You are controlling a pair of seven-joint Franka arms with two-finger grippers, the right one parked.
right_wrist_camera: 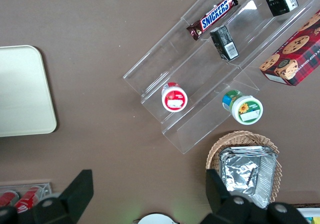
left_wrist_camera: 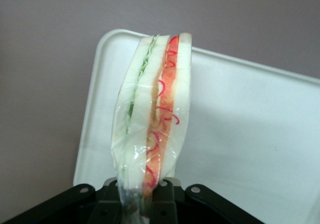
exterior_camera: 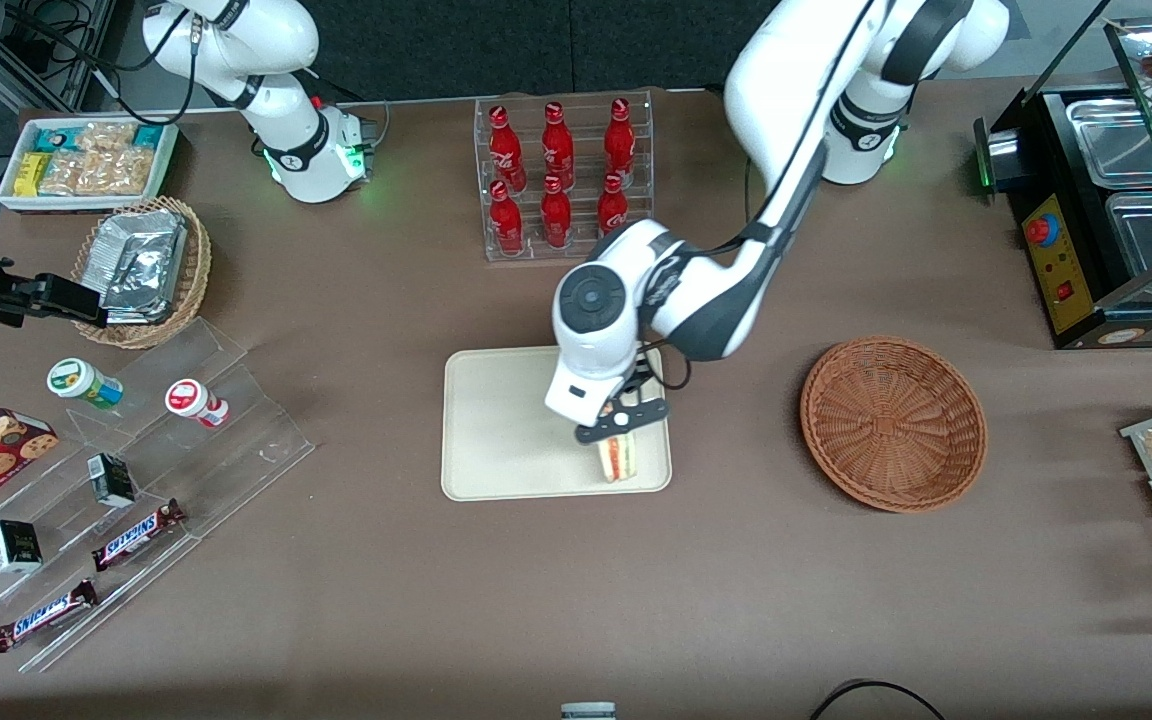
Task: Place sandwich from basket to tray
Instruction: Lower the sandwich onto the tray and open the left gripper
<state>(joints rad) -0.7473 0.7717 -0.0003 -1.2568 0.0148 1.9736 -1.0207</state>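
The brown tabletop (exterior_camera: 386,560) carries the cream tray (exterior_camera: 496,440) near its middle, with the round reddish-brown basket (exterior_camera: 893,422) beside it toward the working arm's end and a clear rack of red bottles (exterior_camera: 561,175) farther from the front camera. Toward the parked arm's end lie a tan wicker basket of foil packets (exterior_camera: 141,270), a white box of snacks (exterior_camera: 86,162) and a clear stepped stand (exterior_camera: 136,490) with candy bars, small boxes and two jars. The left arm's tool (exterior_camera: 621,425) hangs over the tray, clamped on the sandwich (exterior_camera: 616,457); a black display case (exterior_camera: 1106,200) sits at the working arm's end.
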